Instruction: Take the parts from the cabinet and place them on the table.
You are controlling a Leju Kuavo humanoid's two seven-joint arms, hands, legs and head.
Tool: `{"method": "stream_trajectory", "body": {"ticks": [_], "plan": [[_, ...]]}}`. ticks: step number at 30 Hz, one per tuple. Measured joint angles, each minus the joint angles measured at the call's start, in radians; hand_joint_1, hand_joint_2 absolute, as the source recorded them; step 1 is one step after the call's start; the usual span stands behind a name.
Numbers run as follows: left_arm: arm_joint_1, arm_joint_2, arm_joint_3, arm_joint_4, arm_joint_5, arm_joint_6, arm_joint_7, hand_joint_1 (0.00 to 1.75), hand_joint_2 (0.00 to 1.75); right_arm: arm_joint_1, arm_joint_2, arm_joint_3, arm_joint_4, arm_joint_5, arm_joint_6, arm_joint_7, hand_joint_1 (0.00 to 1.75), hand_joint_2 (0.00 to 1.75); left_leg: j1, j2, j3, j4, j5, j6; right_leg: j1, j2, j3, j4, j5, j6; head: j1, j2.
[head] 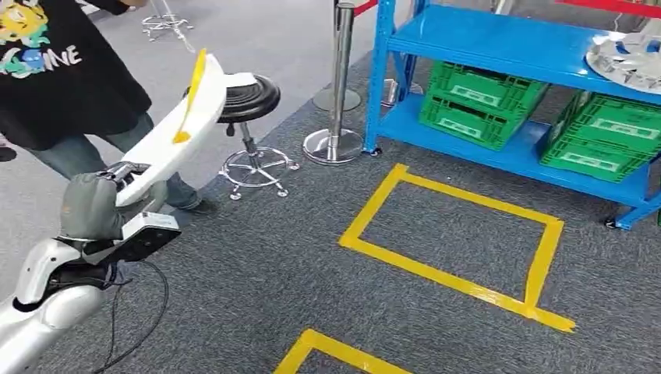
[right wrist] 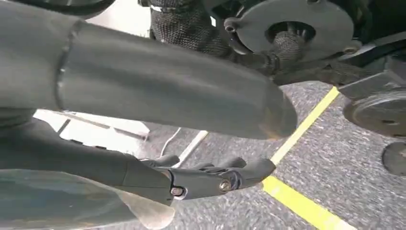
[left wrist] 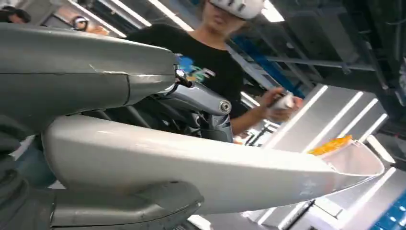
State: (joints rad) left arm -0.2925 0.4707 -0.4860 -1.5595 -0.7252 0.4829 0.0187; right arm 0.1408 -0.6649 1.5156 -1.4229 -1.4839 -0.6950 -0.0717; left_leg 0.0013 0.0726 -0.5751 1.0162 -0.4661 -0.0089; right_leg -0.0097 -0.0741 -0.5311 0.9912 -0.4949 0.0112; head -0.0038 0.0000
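One long white part (head: pixel 175 128) w/ a yellow strip was gripped at its near end by the left hand (head: pixel 92 204), far-left in the scene, tip raised toward a person (head: pixel 66 74) and a black stool (head: pixel 248 97). Right hand (right wrist: pixel 158 143) hung over the carpet, fingers apart, holding nothing. Blue cabinet (head: pixel 499 47) w/ green crates (head: pixel 479 93) stood far right; no table seen. Judgement: carry step. Keep grip firm, since the long overhang could lever loose, swing the tip clear of person & stool, and keep the part level while turning.
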Motion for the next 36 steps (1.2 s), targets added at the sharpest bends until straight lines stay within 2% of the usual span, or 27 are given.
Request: {"method": "stream_trajectory", "body": {"ticks": [1, 4, 5, 6, 7, 9, 10, 11, 12, 14, 15, 16, 17, 19, 20, 21, 22, 24, 25, 26, 27, 29, 30, 31, 32, 35, 36], "plan": [[-0.001, 0.0, 0.0, 0.0, 0.0, 0.0, 0.0, 1.75, 1.75, 0.001, -0.001, -0.001, 0.0, 0.0, 0.0, -0.003, 0.0, 0.0, 0.002, -0.012, -0.001, -0.004, 0.01, 0.008, 0.002, -0.004, -0.001, 0.003, -0.002, 0.006, 0.003, 0.0], [0.001, 0.001, 0.0, 0.0, 0.0, 0.0, 0.0, 1.75, 1.75, -0.001, -0.001, -0.018, 0.002, 0.0, 0.0, -0.016, 0.0, 0.0, -0.004, -0.042, -0.011, -0.002, 0.012, 0.024, -0.002, -0.031, 0.006, -0.003, -0.002, 0.025, 0.001, 0.0], [0.001, 0.002, 0.0, 0.0, 0.0, 0.001, 0.0, 1.75, 1.75, -0.002, -0.001, -0.027, 0.002, 0.0, 0.0, -0.016, 0.0, 0.0, 0.004, -0.05, -0.006, -0.012, 0.02, 0.035, -0.006, -0.027, -0.004, 0.0, -0.01, 0.032, 0.002, 0.0], [-0.002, 0.002, 0.0, 0.0, 0.0, 0.002, 0.0, 1.75, 1.75, -0.001, 0.0, -0.036, 0.002, 0.0, 0.0, -0.018, 0.0, 0.0, 0.004, -0.057, -0.007, -0.012, 0.021, 0.039, -0.006, 0.014, -0.013, 0.029, -0.036, 0.036, 0.005, 0.0], [-0.003, 0.002, 0.0, 0.0, 0.0, 0.001, 0.0, 1.75, 1.75, -0.001, 0.0, -0.045, 0.002, 0.0, 0.0, -0.025, 0.0, 0.0, 0.004, -0.063, -0.01, -0.012, 0.023, 0.045, -0.008, 0.046, -0.041, 0.092, -0.072, 0.036, 0.009, 0.0], [0.0, 0.0, -0.003, 0.001, 0.001, 0.002, -0.002, 1.75, 1.75, 0.002, 0.003, -0.068, 0.003, 0.0, 0.01, -0.053, 0.0, 0.0, 0.001, -0.083, -0.015, -0.012, 0.025, 0.049, -0.007, 0.069, -0.123, 0.262, -0.147, 0.038, 0.011, 0.0], [0.003, 0.0, -0.004, 0.001, 0.003, 0.002, -0.002, 1.75, 1.75, 0.002, 0.006, -0.08, 0.007, 0.0, 0.024, -0.073, 0.0, 0.0, -0.001, -0.093, -0.016, -0.011, 0.026, 0.049, -0.006, 0.071, -0.153, 0.317, -0.158, 0.036, 0.011, 0.0], [0.006, 0.0, -0.004, 0.001, 0.009, 0.002, -0.002, 1.75, 1.75, 0.001, 0.01, -0.091, 0.013, 0.0, 0.038, -0.093, 0.0, 0.0, -0.003, -0.104, -0.016, -0.011, 0.027, 0.049, -0.005, 0.072, -0.157, 0.317, -0.142, 0.033, 0.01, 0.0], [0.007, 0.0, -0.003, 0.001, 0.01, 0.002, -0.002, 1.75, 1.75, -0.002, 0.013, -0.099, 0.023, 0.0, 0.052, -0.112, 0.0, 0.0, -0.005, -0.115, -0.015, -0.011, 0.027, 0.049, -0.005, 0.073, -0.135, 0.268, -0.103, 0.03, 0.011, 0.0], [0.007, 0.001, -0.002, 0.001, 0.012, 0.004, -0.002, 1.75, 1.75, -0.012, 0.019, -0.111, 0.043, 0.0, 0.074, -0.149, 0.0, 0.0, -0.007, -0.136, -0.013, -0.009, 0.028, 0.047, -0.004, 0.092, -0.048, 0.088, -0.011, 0.018, 0.01, 0.0], [0.008, 0.0, 0.001, 0.001, 0.012, 0.005, -0.002, 1.75, 1.75, -0.019, 0.022, -0.112, 0.053, 0.0, 0.081, -0.164, 0.0, 0.0, -0.005, -0.144, -0.013, -0.009, 0.028, 0.045, -0.004, 0.138, -0.015, 0.016, -0.003, 0.011, 0.01, 0.0], [0.006, 0.002, 0.003, 0.001, 0.013, 0.007, -0.002, 1.75, 1.75, -0.025, 0.025, -0.114, 0.063, 0.0, 0.088, -0.177, 0.0, 0.0, -0.01, -0.152, -0.02, -0.003, 0.03, 0.039, -0.007, 0.16, -0.007, -0.002, -0.009, 0.012, 0.008, 0.0], [0.009, 0.002, 0.005, 0.001, 0.014, 0.008, -0.002, 1.75, 1.75, -0.029, 0.027, -0.115, 0.071, 0.0, 0.096, -0.19, 0.0, 0.0, -0.004, -0.161, -0.025, -0.005, 0.034, 0.032, -0.003, 0.143, 0.003, 0.001, -0.007, 0.013, 0.011, 0.0], [0.017, 0.004, 0.012, 0.001, 0.014, 0.008, -0.002, 1.75, 1.75, -0.038, 0.032, -0.115, 0.088, 0.0, 0.106, -0.204, 0.0, 0.0, 0.004, -0.182, -0.029, -0.01, 0.042, 0.017, 0.003, 0.129, 0.001, 0.002, -0.004, 0.005, 0.01, 0.0], [0.019, 0.009, 0.018, 0.0, 0.014, 0.009, -0.002, 1.75, 1.75, -0.041, 0.037, -0.115, 0.093, 0.0, 0.108, -0.209, 0.0, 0.0, 0.0, -0.192, -0.029, -0.008, 0.042, 0.011, -0.006, 0.116, 0.005, -0.011, 0.004, -0.003, 0.009, 0.0], [0.023, 0.011, 0.021, 0.0, 0.014, 0.01, -0.002, 1.75, 1.75, -0.046, 0.04, -0.115, 0.101, 0.0, 0.109, -0.212, 0.0, 0.0, -0.003, -0.153, -0.038, 0.011, 0.024, 0.01, -0.007, 0.102, 0.01, -0.016, 0.008, -0.008, 0.008, 0.0], [0.021, 0.014, 0.024, 0.0, 0.014, 0.011, -0.003, 1.75, 1.75, -0.046, 0.046, -0.115, 0.107, 0.0, 0.109, -0.215, 0.0, 0.0, -0.003, -0.117, -0.064, 0.067, -0.015, 0.006, -0.007, 0.091, 0.01, -0.017, 0.007, -0.012, 0.002, 0.0], [0.027, 0.013, 0.025, 0.0, 0.014, 0.013, -0.003, 1.75, 1.75, -0.048, 0.054, -0.115, 0.118, 0.0, 0.108, -0.214, 0.0, 0.0, 0.002, -0.09, -0.137, 0.225, -0.087, -0.003, -0.006, 0.068, 0.01, -0.017, 0.006, -0.013, 0.003, 0.0], [0.032, 0.013, 0.025, 0.0, 0.015, 0.013, -0.003, 1.75, 1.75, -0.048, 0.056, -0.115, 0.123, 0.0, 0.106, -0.214, 0.0, 0.0, 0.004, -0.086, -0.166, 0.285, -0.106, -0.007, -0.006, 0.057, 0.009, -0.016, 0.005, -0.013, 0.002, 0.0], [0.036, 0.013, 0.026, 0.0, 0.019, 0.011, -0.003, 1.75, 1.75, -0.048, 0.059, -0.115, 0.127, 0.0, 0.103, -0.212, 0.0, 0.0, 0.006, -0.084, -0.173, 0.3, -0.101, -0.008, -0.006, 0.046, 0.01, -0.016, 0.004, -0.013, 0.002, 0.0], [0.039, 0.013, 0.027, 0.0, 0.02, 0.011, -0.003, 1.75, 1.75, -0.049, 0.061, -0.115, 0.13, 0.0, 0.1, -0.211, 0.0, 0.0, 0.008, -0.083, -0.156, 0.269, -0.072, -0.01, -0.006, 0.035, 0.011, -0.016, 0.002, -0.012, 0.002, 0.0], [0.038, 0.014, 0.032, 0.0, 0.022, 0.01, -0.003, 1.75, 1.75, -0.051, 0.067, -0.115, 0.135, 0.0, 0.097, -0.211, 0.0, 0.0, 0.009, -0.063, -0.061, 0.087, 0.019, -0.007, -0.006, 0.013, 0.018, -0.014, -0.004, -0.005, 0.002, 0.0], [0.038, 0.015, 0.037, 0.0, 0.022, 0.01, -0.003, 1.75, 1.75, -0.052, 0.068, -0.115, 0.138, 0.0, 0.097, -0.211, 0.0, 0.0, 0.007, -0.027, -0.019, 0.006, 0.035, -0.004, -0.005, 0.006, 0.023, -0.013, -0.009, 0.001, 0.002, 0.0], [0.036, 0.014, 0.04, -0.001, 0.022, 0.01, -0.003, 1.75, 1.75, -0.052, 0.069, -0.116, 0.14, 0.0, 0.097, -0.211, 0.0, 0.0, -0.004, -0.014, -0.011, -0.005, 0.019, 0.003, 0.004, -0.001, 0.022, -0.01, -0.013, 0.007, 0.001, 0.0], [0.037, 0.015, 0.043, -0.001, 0.023, 0.01, -0.003, 1.75, 1.75, -0.054, 0.069, -0.116, 0.141, 0.0, 0.097, -0.212, 0.0, 0.0, -0.002, -0.029, -0.015, -0.005, 0.024, 0.014, 0.004, -0.007, 0.023, -0.011, -0.015, 0.011, 0.003, 0.0], [0.041, 0.017, 0.044, -0.002, 0.023, 0.009, -0.003, 1.75, 1.75, -0.062, 0.077, -0.116, 0.155, 0.0, 0.095, -0.219, 0.0, 0.0, -0.002, -0.057, -0.017, -0.01, 0.025, 0.032, 0.002, -0.032, 0.034, -0.017, -0.02, 0.028, 0.002, 0.0], [0.042, 0.018, 0.045, -0.003, 0.023, 0.009, -0.003, 1.75, 1.75, -0.065, 0.082, -0.116, 0.161, 0.0, 0.095, -0.219, 0.0, 0.0, 0.003, -0.061, -0.015, -0.012, 0.028, 0.038, -0.002, -0.001, 0.024, -0.005, -0.034, 0.035, 0.004, 0.0]]}}
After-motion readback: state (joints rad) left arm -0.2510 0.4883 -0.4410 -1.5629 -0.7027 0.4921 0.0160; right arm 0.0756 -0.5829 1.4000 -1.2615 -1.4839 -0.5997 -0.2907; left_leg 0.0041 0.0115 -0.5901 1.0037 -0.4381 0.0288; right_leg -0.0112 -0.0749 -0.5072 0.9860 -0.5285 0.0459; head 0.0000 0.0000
